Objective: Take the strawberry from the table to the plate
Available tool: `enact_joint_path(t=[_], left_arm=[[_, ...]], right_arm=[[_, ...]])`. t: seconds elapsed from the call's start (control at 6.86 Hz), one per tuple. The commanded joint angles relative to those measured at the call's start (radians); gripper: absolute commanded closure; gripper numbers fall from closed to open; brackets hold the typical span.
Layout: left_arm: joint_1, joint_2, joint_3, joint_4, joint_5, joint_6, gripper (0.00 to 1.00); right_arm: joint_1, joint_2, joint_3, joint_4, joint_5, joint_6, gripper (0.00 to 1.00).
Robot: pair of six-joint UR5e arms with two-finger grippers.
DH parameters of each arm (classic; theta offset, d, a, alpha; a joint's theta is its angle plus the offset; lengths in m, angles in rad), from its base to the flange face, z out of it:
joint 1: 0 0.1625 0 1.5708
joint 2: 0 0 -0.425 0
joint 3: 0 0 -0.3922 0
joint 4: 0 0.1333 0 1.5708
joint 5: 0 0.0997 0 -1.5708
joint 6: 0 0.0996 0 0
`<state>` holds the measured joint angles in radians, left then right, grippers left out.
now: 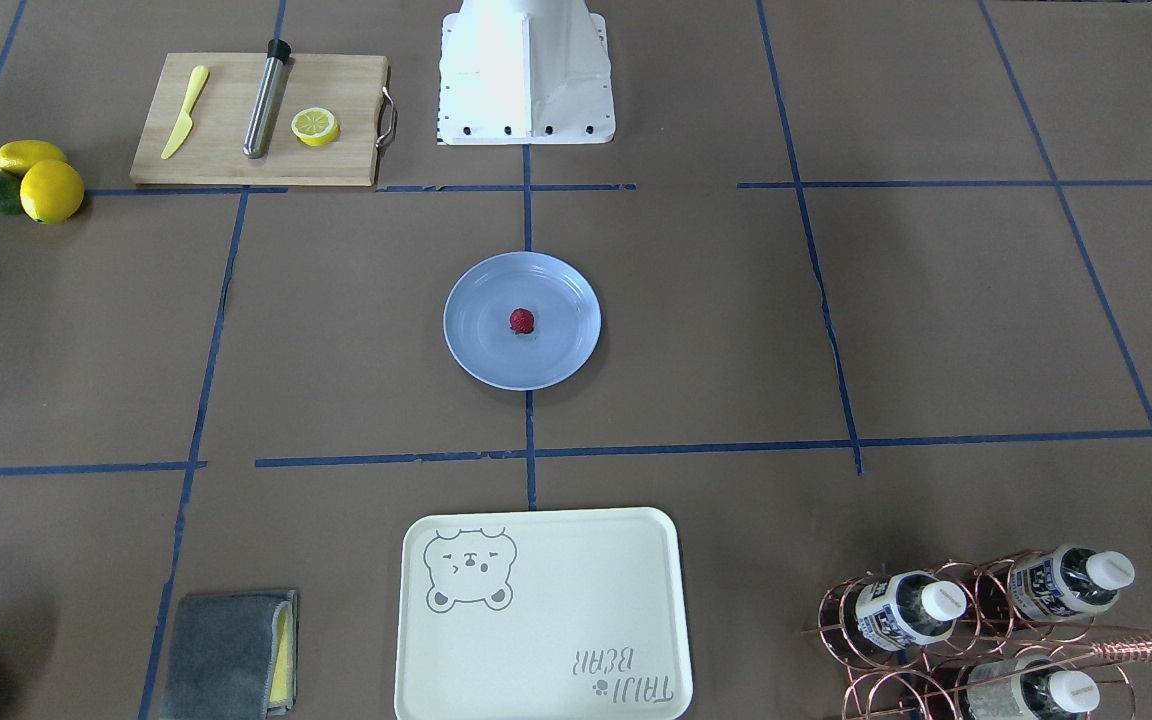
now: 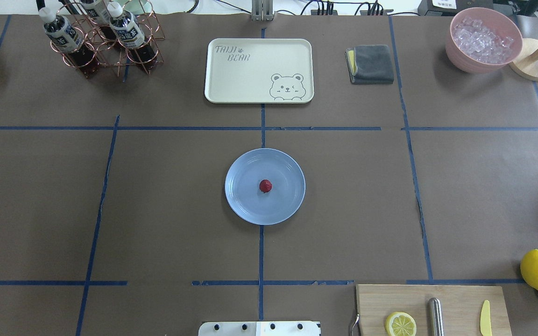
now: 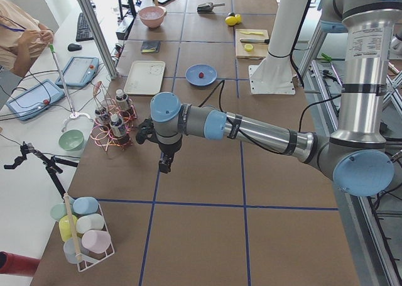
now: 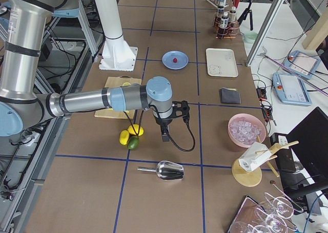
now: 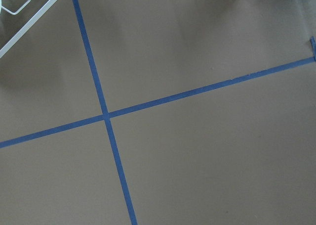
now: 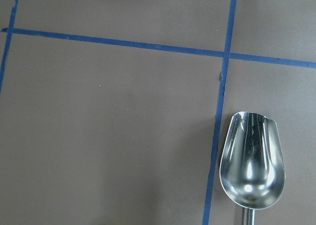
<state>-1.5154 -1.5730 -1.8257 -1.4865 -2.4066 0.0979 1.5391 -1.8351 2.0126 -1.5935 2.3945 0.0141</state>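
Note:
The small dark-red strawberry lies in the middle of the light-blue plate, which sits at the centre of the brown table with blue tape lines. The far side views also show the strawberry on the plate. My left gripper hangs over bare table by the bottle rack, far from the plate. My right gripper hangs near the lemons, also far from it. Whether either is open or shut I cannot tell.
A cream bear tray, a grey cloth, a pink ice bowl and a copper bottle rack line the far side. A cutting board with a lemon half, lemons and a metal scoop lie on my right.

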Motion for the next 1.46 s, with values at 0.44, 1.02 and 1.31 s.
enact_joint_path(t=[0.44, 1.02, 1.31], left_arm=[[0.001, 0.001, 0.028, -0.003, -0.002, 0.000, 0.00], [-0.012, 0.014, 0.081, 0.002, 0.000, 0.003, 0.00], [-0.028, 0.030, 0.100, 0.018, -0.002, 0.002, 0.00]], right_arm=[[-0.083, 0.062, -0.075, 0.006, -0.018, 0.032, 0.00], [-0.106, 0.082, -0.083, 0.007, -0.003, 0.027, 0.00], [-0.105, 0.141, -0.138, 0.004, -0.005, 0.021, 0.00]])
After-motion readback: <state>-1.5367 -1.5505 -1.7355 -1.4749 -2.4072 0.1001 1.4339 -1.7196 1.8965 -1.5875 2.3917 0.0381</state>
